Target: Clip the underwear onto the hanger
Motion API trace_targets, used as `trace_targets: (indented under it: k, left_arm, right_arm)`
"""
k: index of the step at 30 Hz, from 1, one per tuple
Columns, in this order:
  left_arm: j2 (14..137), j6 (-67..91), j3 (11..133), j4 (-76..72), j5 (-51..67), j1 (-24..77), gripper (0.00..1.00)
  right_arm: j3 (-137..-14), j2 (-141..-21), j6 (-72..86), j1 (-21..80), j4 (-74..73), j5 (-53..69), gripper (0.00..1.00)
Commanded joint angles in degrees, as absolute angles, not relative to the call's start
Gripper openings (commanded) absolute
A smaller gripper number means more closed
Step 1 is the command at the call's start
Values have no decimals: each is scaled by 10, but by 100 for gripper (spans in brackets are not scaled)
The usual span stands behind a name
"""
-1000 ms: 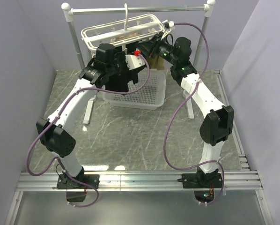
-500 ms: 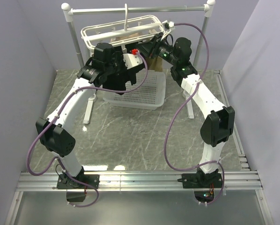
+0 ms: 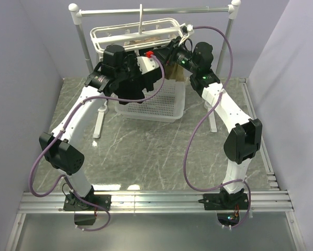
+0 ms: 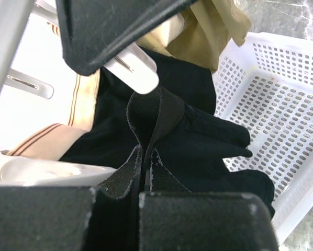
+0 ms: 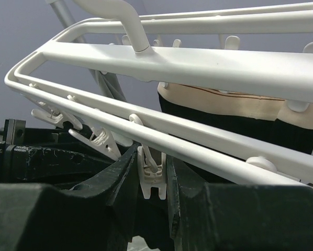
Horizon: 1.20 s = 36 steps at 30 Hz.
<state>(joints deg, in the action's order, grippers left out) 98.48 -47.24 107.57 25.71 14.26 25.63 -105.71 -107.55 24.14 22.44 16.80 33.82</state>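
The step in hand is bringing the underwear (image 4: 198,136) up to a peg (image 5: 151,180) so that it can be clipped on; it is not clipped yet. The left gripper (image 4: 146,151) has its jaws tight together on a fold of the black cloth, and the fold sticks up between them. The rest of the underwear hangs down over the white basket (image 4: 287,104), in front of a tan cloth (image 4: 214,31). The right gripper (image 5: 150,167) has its jaws on both sides of one small peg that hangs from the hanger (image 5: 209,65), and they seem to squeeze it. I cannot tell if the peg's mouth is open. In the left wrist view, what looks like the same peg sits just above the fold, close to it but not on it. Next, I think the left arm must lift the fold a bit more, right into the peg's mouth, and then the right gripper must let the peg snap shut on it. Seen from above, both arms reach far forward and up, with their wrists close together under the hanger, which hangs by its hook from the rail (image 3: 161,9). The left arm bends in from the left and the right arm bends in from the right.
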Motion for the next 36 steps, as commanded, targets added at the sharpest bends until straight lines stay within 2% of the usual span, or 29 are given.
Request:
trace_targets:
  k: [1, 36]
  left_arm:
    - [981, -465, 1106, 233, 158, 255, 0]
    - [989, -423, 1126, 168, 178, 263, 0]
  right_arm:
    - [-1056, -1058, 229, 230, 152, 331, 0]
    - [-1064, -1070, 181, 236, 139, 315, 0]
